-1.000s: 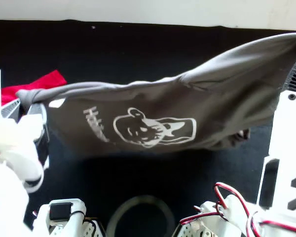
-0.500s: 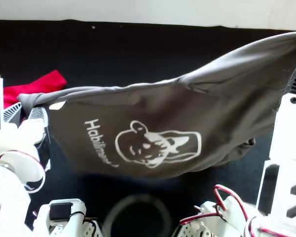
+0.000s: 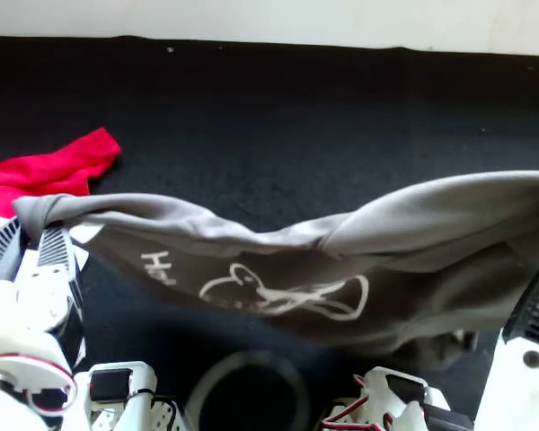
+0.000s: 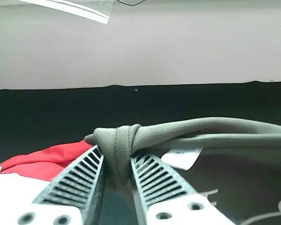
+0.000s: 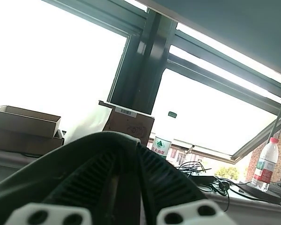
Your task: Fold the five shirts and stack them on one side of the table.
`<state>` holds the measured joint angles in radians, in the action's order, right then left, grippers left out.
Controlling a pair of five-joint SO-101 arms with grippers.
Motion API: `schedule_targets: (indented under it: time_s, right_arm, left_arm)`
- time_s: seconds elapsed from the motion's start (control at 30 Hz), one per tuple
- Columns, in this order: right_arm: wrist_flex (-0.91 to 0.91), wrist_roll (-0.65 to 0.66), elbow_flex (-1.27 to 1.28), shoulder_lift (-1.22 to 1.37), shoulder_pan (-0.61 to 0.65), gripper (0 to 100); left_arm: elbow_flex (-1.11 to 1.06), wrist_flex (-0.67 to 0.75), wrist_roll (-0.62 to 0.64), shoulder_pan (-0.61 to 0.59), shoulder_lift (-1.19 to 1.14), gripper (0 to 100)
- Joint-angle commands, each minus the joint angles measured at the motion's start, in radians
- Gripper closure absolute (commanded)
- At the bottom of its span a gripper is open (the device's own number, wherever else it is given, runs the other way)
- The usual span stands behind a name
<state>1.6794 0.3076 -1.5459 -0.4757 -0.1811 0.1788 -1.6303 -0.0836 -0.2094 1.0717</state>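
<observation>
Between both sets of jaws, a grey shirt [image 3: 341,269] hangs stretched over the table [image 3: 296,108].
The left gripper [image 4: 116,154] pinches one bunched corner tight; the right gripper [image 5: 126,159] is closed on the other end. A red shirt [image 3: 49,169] lies just past the left jaws. To lay the grey shirt flat, both grippers should come down together, level, with the cloth pulled tight.

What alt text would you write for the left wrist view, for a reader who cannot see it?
The left pincer is shut on a bunched corner of the grey shirt, which stretches off above the black table. A red shirt lies on the table, a pale wall behind.
</observation>
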Motion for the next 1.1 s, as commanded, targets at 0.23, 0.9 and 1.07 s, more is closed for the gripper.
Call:
schedule_targets:
  time_s: [0.23,0.9,1.07]
  right_arm:
    - [-0.111,0.003,0.401,0.002,-0.004,99.3]
    - [-0.883,0.006,1.435,0.084,-0.007,99.3]
    - [-0.888,0.005,1.360,0.217,-0.008,99.3]
  left_arm:
    - [-0.127,0.160,0.005,-0.015,-0.064,99]
    - [-0.163,0.488,0.003,0.035,-0.680,99]
    - [-0.024,0.488,0.002,0.051,-0.868,99]
